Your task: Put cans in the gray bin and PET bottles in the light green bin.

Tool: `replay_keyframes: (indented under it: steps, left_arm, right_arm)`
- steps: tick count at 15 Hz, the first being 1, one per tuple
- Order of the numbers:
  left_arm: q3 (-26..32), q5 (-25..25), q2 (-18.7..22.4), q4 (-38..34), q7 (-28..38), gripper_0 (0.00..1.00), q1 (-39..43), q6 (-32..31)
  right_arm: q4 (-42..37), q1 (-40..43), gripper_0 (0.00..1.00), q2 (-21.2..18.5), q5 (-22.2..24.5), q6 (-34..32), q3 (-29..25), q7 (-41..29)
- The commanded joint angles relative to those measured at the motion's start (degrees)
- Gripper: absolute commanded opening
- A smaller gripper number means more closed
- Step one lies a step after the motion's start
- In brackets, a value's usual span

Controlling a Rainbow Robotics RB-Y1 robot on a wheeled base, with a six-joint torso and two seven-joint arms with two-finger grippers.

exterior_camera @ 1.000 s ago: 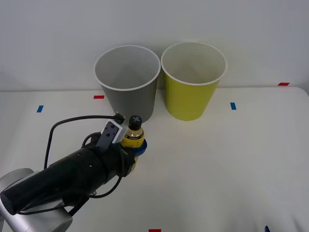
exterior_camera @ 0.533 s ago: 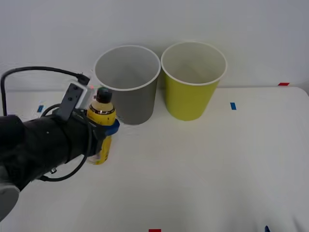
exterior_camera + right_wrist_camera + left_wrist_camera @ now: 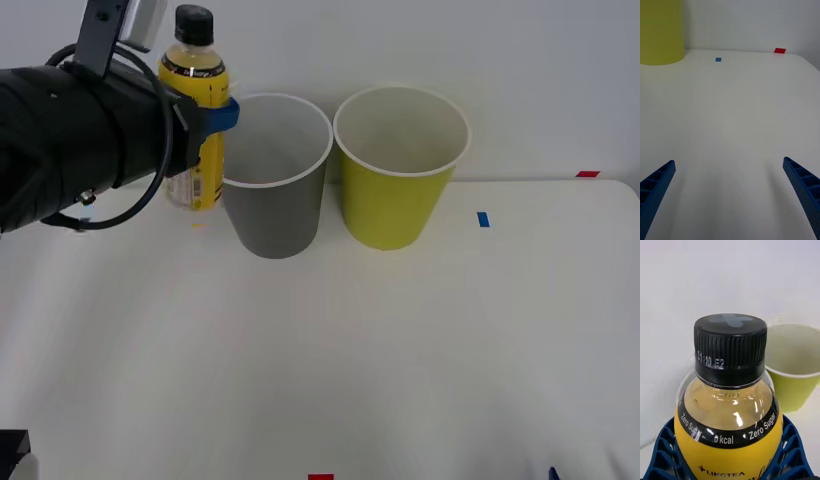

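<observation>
From the front view, the left gripper point(image 3: 205, 118) is raised well above the white table point(image 3: 400, 340), its blue fingers clamped around the PET bottle point(image 3: 195, 110). The bottle stands upright in the grasp, black cap up, yellow label facing forward, its base clear of the table. It hangs just to the left of the gray bin point(image 3: 270, 175), its body overlapping that bin's white rim in the picture; whether they touch is hard to judge from this angle. The light green bin point(image 3: 398, 165) stands just beside the gray bin on its right, both upright near the table's far edge. Small blue and red tape marks point(image 3: 483, 219) dot the tabletop.

In the right wrist view, the right gripper point(image 3: 730, 195) hovers low over bare table, its blue ribbed fingers point(image 3: 801, 187) spread wide apart with nothing between them. The light green bin's wall point(image 3: 660, 32) shows farther off, with a blue mark and a red mark on the table nearby.

In the left wrist view, the bottle's black cap point(image 3: 730, 348) and yellowish contents sit close to the camera, and the blue fingers point(image 3: 662, 450) cradle the label on both sides. The light green bin's rim point(image 3: 793, 371) shows behind the bottle.
</observation>
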Motion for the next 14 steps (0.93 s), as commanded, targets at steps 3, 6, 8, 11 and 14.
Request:
replay_keyframes:
  steps: [3,6,8,11,14]
  left_arm:
    - [-1.3,2.4,-4.6,6.8,0.0,0.00,-8.7,-3.5]
    - [-5.6,-0.8,-5.5,14.3,-0.1,0.00,-14.2,-8.3]
    - [-8.6,-1.5,-6.1,21.5,-0.1,0.00,-17.2,-15.1]
    - [-13.0,-3.0,-8.8,33.1,-0.5,0.00,-21.7,-25.4]
    - [-16.9,-3.0,-11.8,42.1,-0.1,0.00,-25.0,-33.5]
  right_arm:
    - [0.0,0.0,1.00,0.0,0.0,0.0,0.0,0.0]
    - [0.0,0.0,1.00,0.0,0.0,0.0,0.0,0.0]
    - [0.0,0.0,1.00,0.0,0.0,0.0,0.0,0.0]
    - [0.0,0.0,1.00,0.0,0.0,0.0,0.0,0.0]
    - [0.0,0.0,1.00,0.0,0.0,0.0,0.0,0.0]
